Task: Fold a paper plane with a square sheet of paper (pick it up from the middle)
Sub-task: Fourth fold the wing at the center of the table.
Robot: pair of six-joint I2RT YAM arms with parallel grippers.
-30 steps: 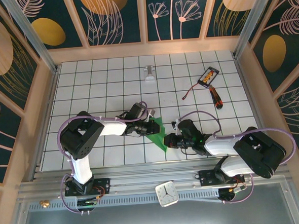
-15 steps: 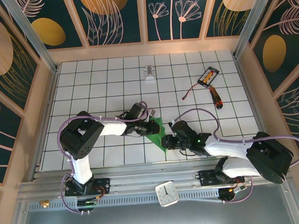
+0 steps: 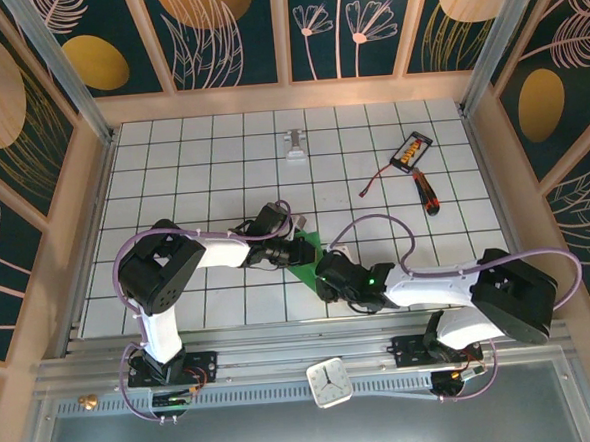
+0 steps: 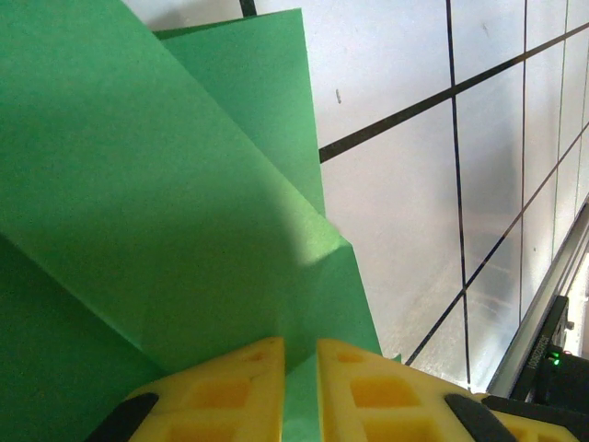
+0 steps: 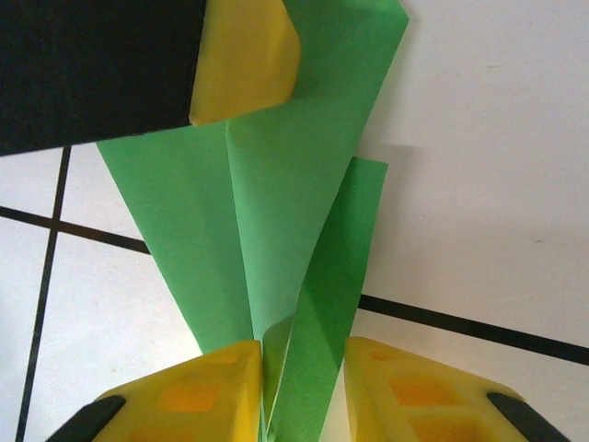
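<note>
**Both end effectors at the green paper plane, front centre of desk**

Left end effector [image 4: 301, 354]: yellow pads were almost together and pinched on a layer of the bright green, pointed, folded paper plane [image 4: 138, 184]. Green filled the thin slot between them. In the top view this end effector [image 3: 299, 249] sat at the plane's left side, with its arm coming in from the left.

Right end effector [image 5: 304, 361]: yellow pads stood partly apart, straddling the plane's narrow end [image 5: 276, 212]. A raised fold stood between them against one pad, and a sliver of white showed before the other, so no firm grip was seen. In the top view it [image 3: 328, 275] was at the plane's near right edge. The right wrist view also caught one yellow pad [image 5: 247, 57] of the left end effector over the far, wider end of the paper.

The paper plane [image 3: 314, 246] lay between the two end effectors. Its flaps overlapped along sharp creases and fanned wider away from the right end effector.

It rested on a white desk with black grid lines [image 3: 202, 167], near the front edge.

Well apart, at the far right, lay a red-handled screwdriver [image 3: 426, 192] and, just beside it, a small black-and-orange device with a cable [image 3: 412, 151]. A small pale metal piece [image 3: 295, 146] sat far centre. A white square clock [image 3: 330, 382] sat on the front rail.
</note>
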